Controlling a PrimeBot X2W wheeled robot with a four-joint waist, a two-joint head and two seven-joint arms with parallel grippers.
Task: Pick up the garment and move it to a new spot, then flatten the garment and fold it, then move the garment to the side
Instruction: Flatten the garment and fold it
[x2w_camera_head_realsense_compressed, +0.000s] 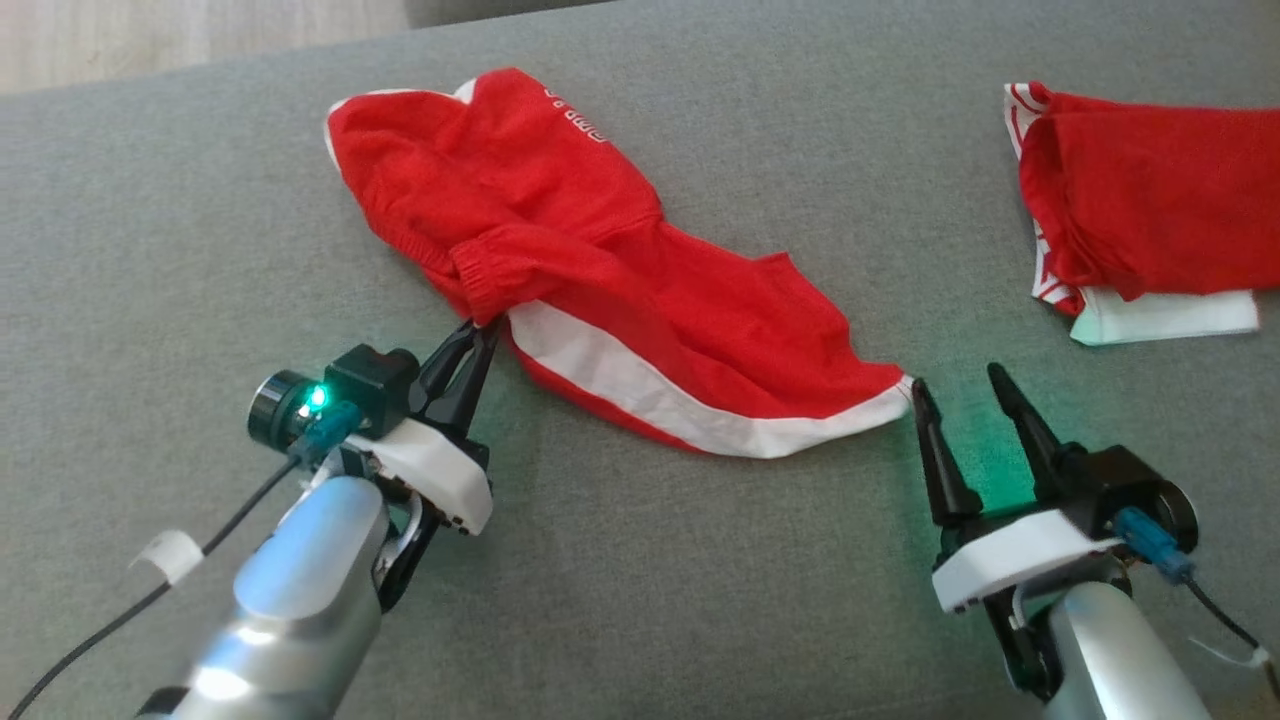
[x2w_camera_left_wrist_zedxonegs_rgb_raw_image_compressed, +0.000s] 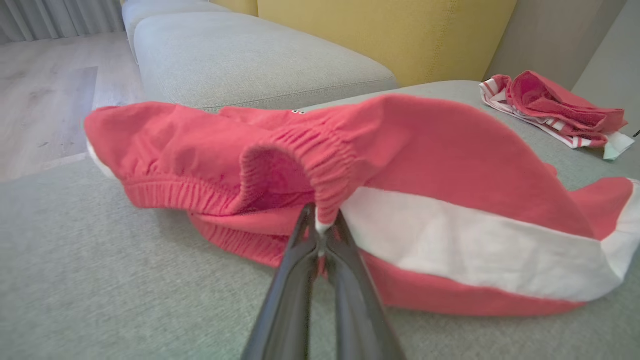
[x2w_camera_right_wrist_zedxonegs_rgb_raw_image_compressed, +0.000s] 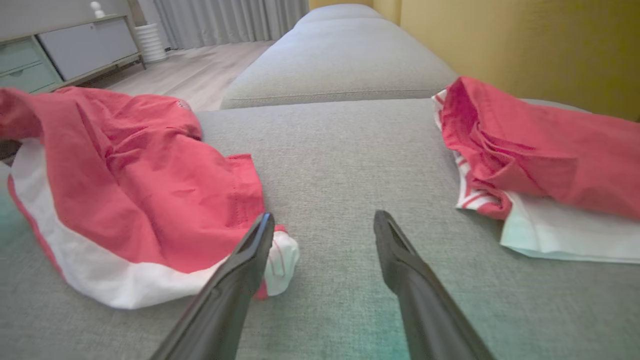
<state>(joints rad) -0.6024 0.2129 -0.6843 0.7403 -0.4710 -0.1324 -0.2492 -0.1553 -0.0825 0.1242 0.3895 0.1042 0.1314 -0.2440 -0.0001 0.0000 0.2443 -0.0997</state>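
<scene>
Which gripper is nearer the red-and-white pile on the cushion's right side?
Right. The right gripper stands open, short of the pile and apart from it. The left gripper is farther off, shut on the red garment's elastic waistband.

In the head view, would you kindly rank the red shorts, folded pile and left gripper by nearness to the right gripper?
1. red shorts, hem corner beside the right gripper.
2. folded pile, upper right.
3. left gripper, far left.

garment: red, one white band along the edge
second garment: red, with red-white stripes
sofa seat: plain grey
sofa back: yellow
</scene>
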